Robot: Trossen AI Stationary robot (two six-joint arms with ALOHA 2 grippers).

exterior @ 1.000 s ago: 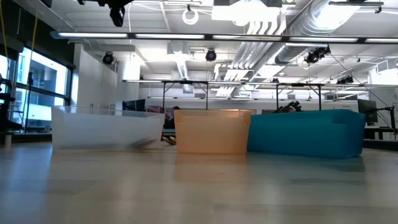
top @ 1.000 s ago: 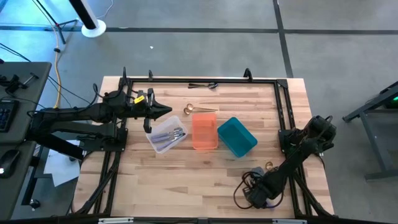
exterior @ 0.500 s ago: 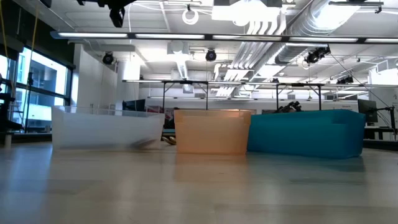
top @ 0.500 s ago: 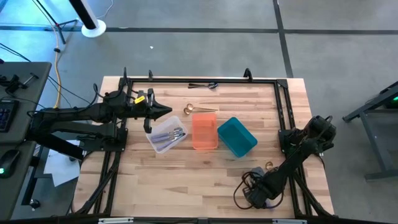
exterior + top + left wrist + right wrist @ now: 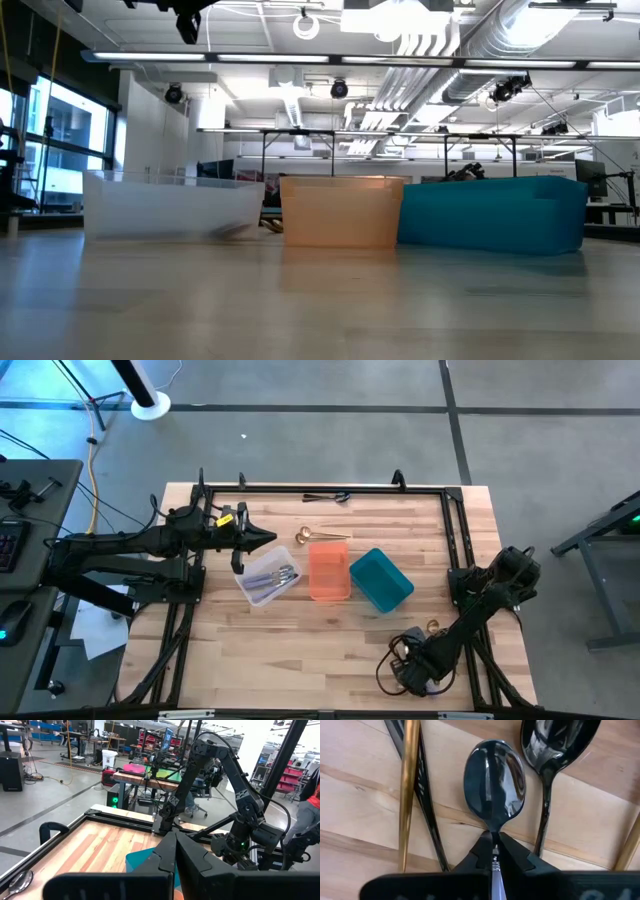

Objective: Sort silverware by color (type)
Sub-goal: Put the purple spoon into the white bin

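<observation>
Silverware sorting looks partly done: several silver pieces (image 5: 283, 574) lie in the clear bin (image 5: 252, 588), a gold spoon (image 5: 312, 536) waits behind the orange bin (image 5: 329, 571). Well off toward the surface's front edge, the right end effector (image 5: 495, 851) pinches a silver spoon (image 5: 494, 784) by its neck, bowl pointing away along the fingers. Left end effector (image 5: 266, 539), pressed together, hovers just behind the clear bin.

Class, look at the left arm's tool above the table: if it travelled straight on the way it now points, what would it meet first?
The left tool, shut, points across the table toward the right arm. It hangs above the clear bin, so it would probably pass over the bins; the way looks free until the right arm, though depth is unclear.
</observation>
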